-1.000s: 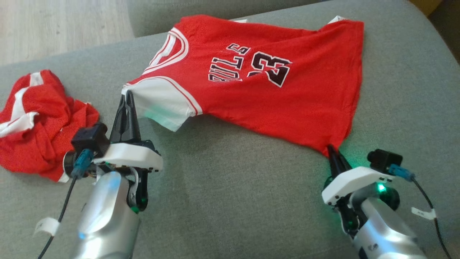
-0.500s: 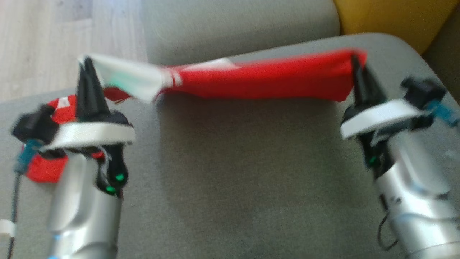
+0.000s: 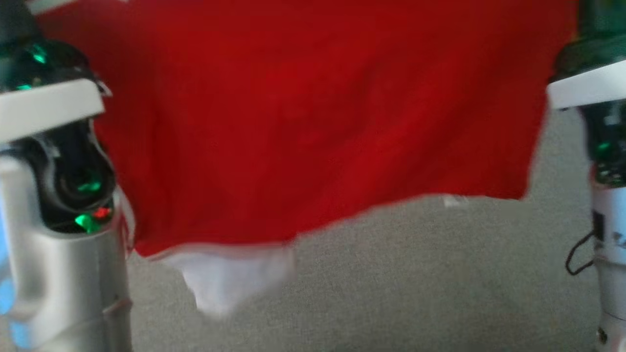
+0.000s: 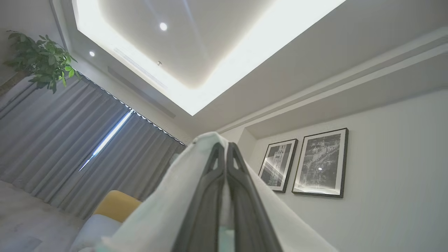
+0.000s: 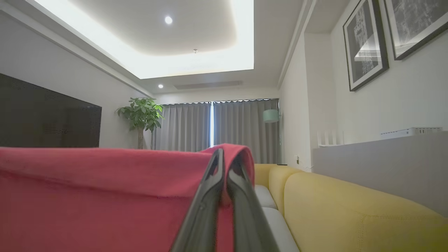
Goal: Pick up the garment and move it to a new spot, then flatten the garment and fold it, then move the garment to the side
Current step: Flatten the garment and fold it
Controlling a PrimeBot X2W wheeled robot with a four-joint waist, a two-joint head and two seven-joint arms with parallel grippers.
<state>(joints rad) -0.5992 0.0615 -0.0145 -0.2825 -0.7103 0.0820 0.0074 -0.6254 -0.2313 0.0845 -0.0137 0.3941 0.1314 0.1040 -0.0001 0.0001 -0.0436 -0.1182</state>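
Note:
The garment [image 3: 313, 122], a red jersey with white sleeves, hangs spread in the air in front of the head camera, held up by both arms. Its white sleeve [image 3: 230, 283] dangles at the lower left. In the left wrist view my left gripper [image 4: 225, 155] is shut on the white sleeve cloth [image 4: 175, 199], fingers pointing up toward the ceiling. In the right wrist view my right gripper [image 5: 225, 161] is shut on a fold of the red hem [image 5: 105, 189]. Both wrists [image 3: 54, 161] [image 3: 601, 146] flank the cloth in the head view; the fingertips are above the frame there.
Grey sofa cushion [image 3: 415, 283] lies below the hanging cloth. A yellow sofa [image 5: 350, 217] sits to the right in the right wrist view. Curtains [image 5: 217, 126], a potted plant [image 5: 140, 115] and framed pictures [image 4: 304, 164] stand around the room.
Both arms have risen high, lifting the jersey off the cushion so it now hangs as a sheet before the head camera. The head view has also shifted.

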